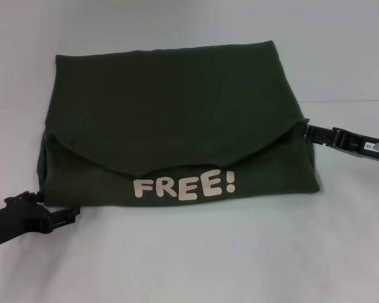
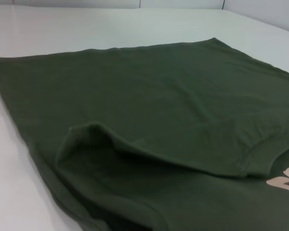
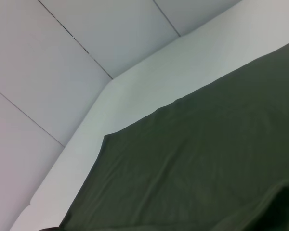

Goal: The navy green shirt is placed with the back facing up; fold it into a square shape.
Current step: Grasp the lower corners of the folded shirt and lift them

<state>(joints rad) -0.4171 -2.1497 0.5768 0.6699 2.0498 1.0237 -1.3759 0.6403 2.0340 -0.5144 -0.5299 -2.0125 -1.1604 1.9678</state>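
The navy green shirt [image 1: 177, 107] lies on the white table, folded into a wide block. Its upper layer is folded toward me in a curved flap. Below the flap's edge, the cream lettering "FREE!" [image 1: 184, 186] shows on the front strip. My left gripper [image 1: 76, 211] sits low on the table, its tip at the shirt's near left corner. At the shirt's right edge, my right gripper [image 1: 305, 130] meets the end of the flap. The left wrist view shows the shirt [image 2: 159, 106] with a raised fold and a bit of lettering [image 2: 284, 183]. The right wrist view shows plain shirt cloth [image 3: 207, 154].
The white table [image 1: 189, 265] stretches in front of the shirt and on both sides. A pale wall with panel seams [image 3: 77, 43] rises behind the table's far edge.
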